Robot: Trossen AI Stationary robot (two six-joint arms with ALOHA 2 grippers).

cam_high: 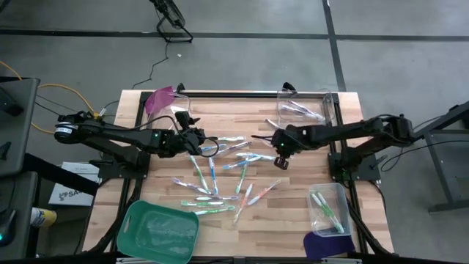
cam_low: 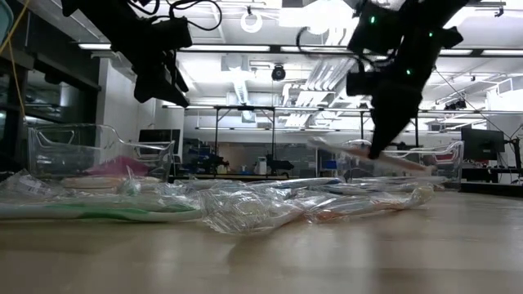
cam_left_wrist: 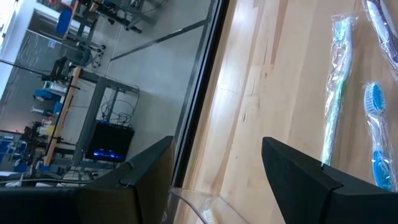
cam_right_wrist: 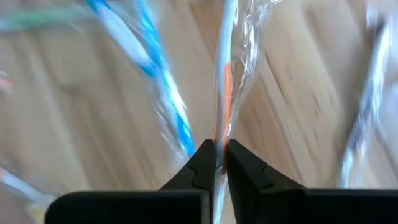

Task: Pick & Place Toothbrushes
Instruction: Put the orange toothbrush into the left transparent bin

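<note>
Several wrapped toothbrushes [cam_high: 212,180] lie scattered on the middle of the wooden table [cam_high: 293,227]. My right gripper [cam_high: 281,158] hangs above their right side, shut on a white-and-orange toothbrush [cam_right_wrist: 225,74] in clear wrap. The low view shows this toothbrush [cam_low: 400,160] raised above the pile. My left gripper [cam_high: 196,144] hovers open over the pile's left side with nothing between its fingers [cam_left_wrist: 292,174]. A green toothbrush [cam_left_wrist: 336,93] and a blue one [cam_left_wrist: 373,124] lie on the wood beyond it. My right gripper pinches the toothbrush's orange-marked handle [cam_right_wrist: 222,138] with its wrap between the two fingers. The fingers [cam_low: 380,147] come steeply from above. The toothbrush runs on lengthwise past the fingertips. It hangs tilted, and where it shows it is clear of the table.
A green tray [cam_high: 157,231] sits at the near left. Clear bins holding toothbrushes stand at the far right [cam_high: 304,110] and near right [cam_high: 327,209], a purple lid [cam_high: 322,246] beside the latter. A clear bin [cam_high: 179,110] and pink lid [cam_high: 161,99] stand far left.
</note>
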